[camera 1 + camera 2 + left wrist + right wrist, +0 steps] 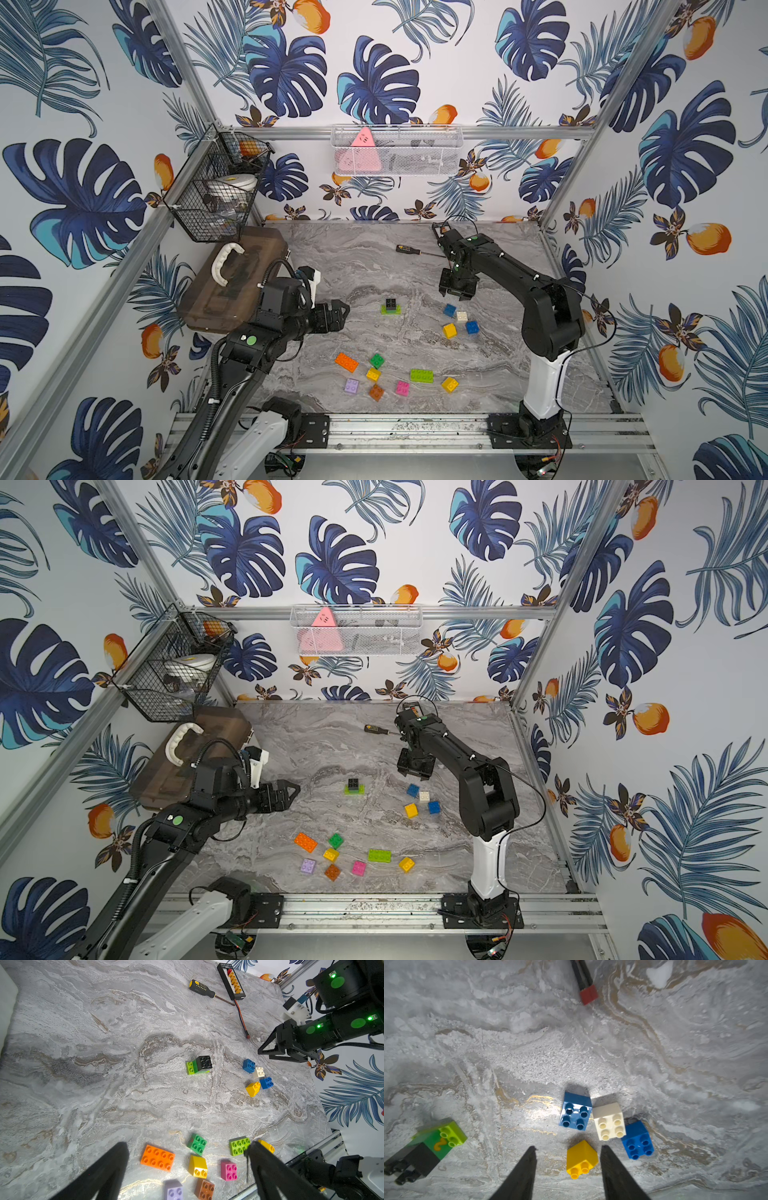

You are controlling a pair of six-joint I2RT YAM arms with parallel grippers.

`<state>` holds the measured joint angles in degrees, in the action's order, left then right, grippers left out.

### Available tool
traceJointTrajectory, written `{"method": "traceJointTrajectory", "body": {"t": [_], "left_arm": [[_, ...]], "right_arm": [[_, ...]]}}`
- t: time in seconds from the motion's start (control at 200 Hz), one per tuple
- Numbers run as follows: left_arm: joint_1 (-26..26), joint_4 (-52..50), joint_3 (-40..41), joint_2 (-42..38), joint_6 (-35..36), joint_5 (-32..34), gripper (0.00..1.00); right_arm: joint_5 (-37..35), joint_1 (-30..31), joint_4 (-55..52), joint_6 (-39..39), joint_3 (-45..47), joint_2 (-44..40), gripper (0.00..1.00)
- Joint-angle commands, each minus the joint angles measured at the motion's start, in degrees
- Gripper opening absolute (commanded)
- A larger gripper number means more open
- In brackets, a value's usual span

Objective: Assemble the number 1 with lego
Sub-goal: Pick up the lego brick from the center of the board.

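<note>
Lego bricks (421, 375) lie scattered on the marble counter (332, 257). At the left, the left gripper (343, 316) hovers wide open and empty near a cluster that includes an orange 2x4 brick (346, 362), and mid-counter a black 2x2 brick (390, 304) sits on a green brick on a lime 2x4 brick (384, 309), seemingly the start of the 1. Further right, the right gripper (456, 294) hangs raised, jaws parted and empty, its wrist view framing a yellow 2x2 brick (581, 1157) beside a white brick (609, 1121) and two blue bricks (576, 1111). Picking the blue one nearest the gripper looks the step in hand, which calls for lowering astride it, perhaps turning the wrist to meet flat faces, without nudging its neighbours.
</note>
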<state>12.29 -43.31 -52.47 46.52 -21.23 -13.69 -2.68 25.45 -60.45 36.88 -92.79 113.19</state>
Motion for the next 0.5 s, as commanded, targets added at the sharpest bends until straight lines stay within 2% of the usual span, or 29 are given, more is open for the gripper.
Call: {"method": "traceJointTrajectory", "body": {"t": [0.0,0.495], "left_arm": [[-0.08,0.7,-0.27,0.27,0.24,-0.54,0.96],[-0.08,0.68,-0.24,0.58,0.15,-0.46,0.97]], "right_arm": [[1.31,-0.09,3.36,2.59,1.56,1.03,0.6],[3.65,-0.1,9.79,6.35,6.62,4.23,0.6]]}}
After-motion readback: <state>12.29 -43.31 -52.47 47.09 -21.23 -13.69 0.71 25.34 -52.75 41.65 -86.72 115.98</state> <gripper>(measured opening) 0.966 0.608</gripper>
